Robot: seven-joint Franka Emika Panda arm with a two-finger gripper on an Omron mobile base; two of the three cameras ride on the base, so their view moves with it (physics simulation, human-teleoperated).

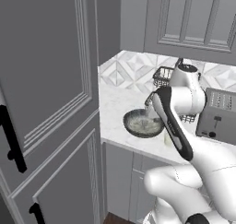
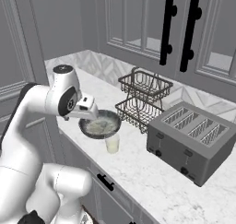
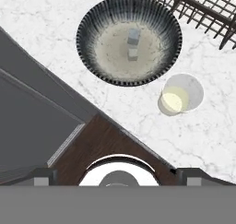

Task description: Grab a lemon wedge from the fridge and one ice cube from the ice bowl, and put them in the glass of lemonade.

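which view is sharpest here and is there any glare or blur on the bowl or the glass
Hand view: sharpest, the ice bowl shows crisp rim stripes, the glass of lemonade is evenly lit, no glare, with only a soft shadow beside it. Left base view: softer, the bowl slightly blurred. Right base view: also soft, the glass pale and low in contrast.
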